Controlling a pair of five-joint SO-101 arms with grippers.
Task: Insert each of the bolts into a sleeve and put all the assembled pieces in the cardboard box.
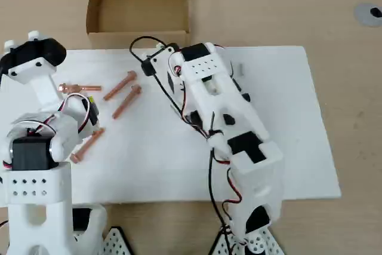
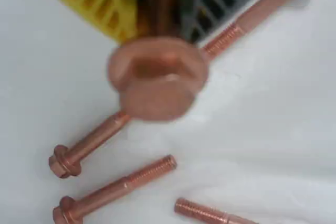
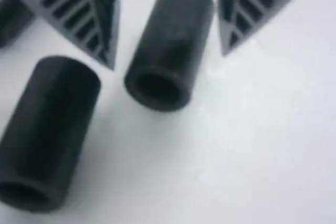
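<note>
High view: bright, even, diffuse light from above. Faint glare washes out white mat (image 1: 286,147); wooden tabletop (image 1: 346,88) duller around it. Shadows soft and short, thin ones beside loose bolts (image 1: 120,86). Interior of cardboard box (image 1: 140,10) slightly shaded.
Left wrist view: pale glint on head of held bolt (image 2: 157,80), soft grey shadow on mat beneath.
Right wrist view: black sleeves (image 3: 170,45) matte, weak sheen along upper sides, diffuse shadows beneath.
</note>
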